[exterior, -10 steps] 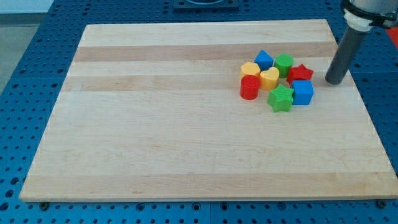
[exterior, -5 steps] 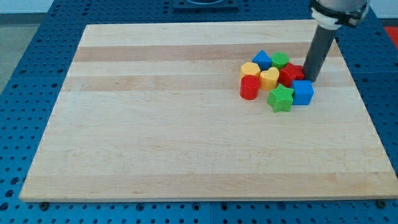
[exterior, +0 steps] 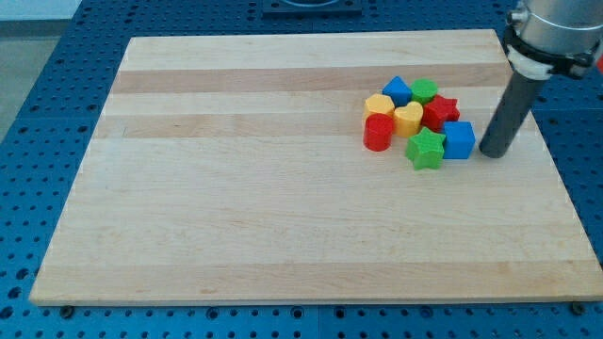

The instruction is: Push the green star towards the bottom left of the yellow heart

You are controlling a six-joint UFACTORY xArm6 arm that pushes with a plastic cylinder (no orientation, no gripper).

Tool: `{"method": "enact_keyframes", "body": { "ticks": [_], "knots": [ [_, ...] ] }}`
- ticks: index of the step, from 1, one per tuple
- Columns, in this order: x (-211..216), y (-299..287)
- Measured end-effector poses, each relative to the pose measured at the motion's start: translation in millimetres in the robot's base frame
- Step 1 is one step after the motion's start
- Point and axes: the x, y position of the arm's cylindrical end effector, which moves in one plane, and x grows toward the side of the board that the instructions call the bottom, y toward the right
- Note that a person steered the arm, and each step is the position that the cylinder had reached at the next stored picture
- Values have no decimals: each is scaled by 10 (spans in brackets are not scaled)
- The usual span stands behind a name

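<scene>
Green star (exterior: 426, 148) sits toward the table's (exterior: 283, 217) right edge, at the lower rim of the block cluster, below-right of the yellow heart (exterior: 408, 117) and touching the blue cube (exterior: 459, 139). My tip (exterior: 493, 153), with no fingers, holds nothing, just right of the cube. Approach step; next, reach the star's right side and push left.

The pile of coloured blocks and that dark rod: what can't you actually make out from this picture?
- Green block, camera view: partly hidden behind the red star; shape unclear.
- Arm above the rod: cut off by the view's top edge.
- My tip: whether it touches the blue cube on its left, too small to tell.
</scene>
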Motion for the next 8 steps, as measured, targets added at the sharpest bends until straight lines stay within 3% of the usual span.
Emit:
{"method": "enact_keyframes", "body": {
  "ticks": [3,5,7,8],
  "knots": [
    [-74,-308],
    [513,-236],
    [301,-920],
    [160,-949]
  ]
}}
